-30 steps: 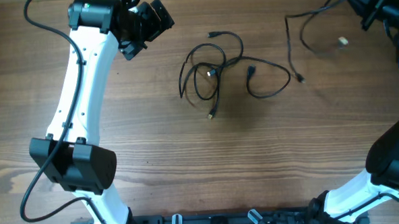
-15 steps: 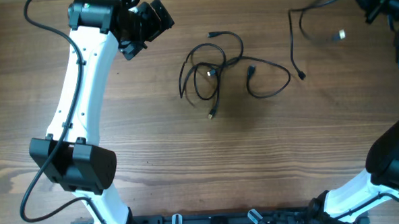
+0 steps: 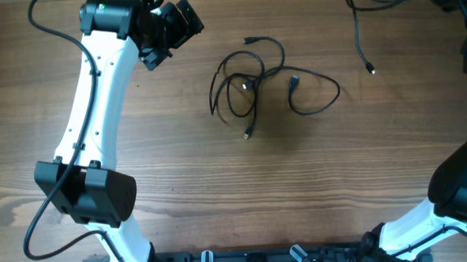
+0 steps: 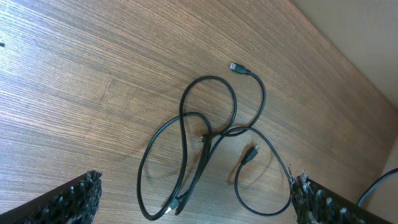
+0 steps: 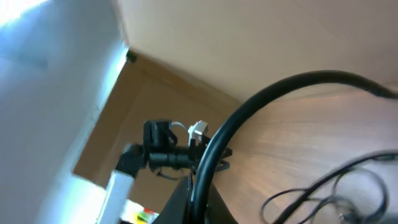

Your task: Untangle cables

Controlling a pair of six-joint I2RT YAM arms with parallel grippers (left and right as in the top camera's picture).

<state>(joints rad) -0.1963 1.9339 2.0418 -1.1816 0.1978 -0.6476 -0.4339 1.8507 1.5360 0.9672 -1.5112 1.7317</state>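
1. The wooden tabletop (image 3: 180, 181) fills the overhead view and carries the tangled cords.
2. My left arm (image 3: 98, 97) reaches up the left side, and my right arm (image 3: 465, 184) rises along the right edge to the far right corner.
3. My left tool (image 4: 196, 198) hangs over the upper left of the tabletop, well apart from the cords. Its two fingers (image 4: 81, 196) stand wide apart at the edges of the left wrist view, with nothing between them.
4. My right tool (image 5: 198, 208) sits at the far right corner, partly cut off in the overhead view. In the right wrist view it looks clamped on the lone cable (image 3: 359, 31), which runs straight into its tip.
5. The tangle of cables (image 3: 249, 84) lies in the middle of the tabletop — several black loops crossing each other, with loose plug ends at the top, at the right and at the bottom.
6. The lone cable hangs well apart from the tangle, trailing from the corner down to its free plug (image 3: 370, 70).
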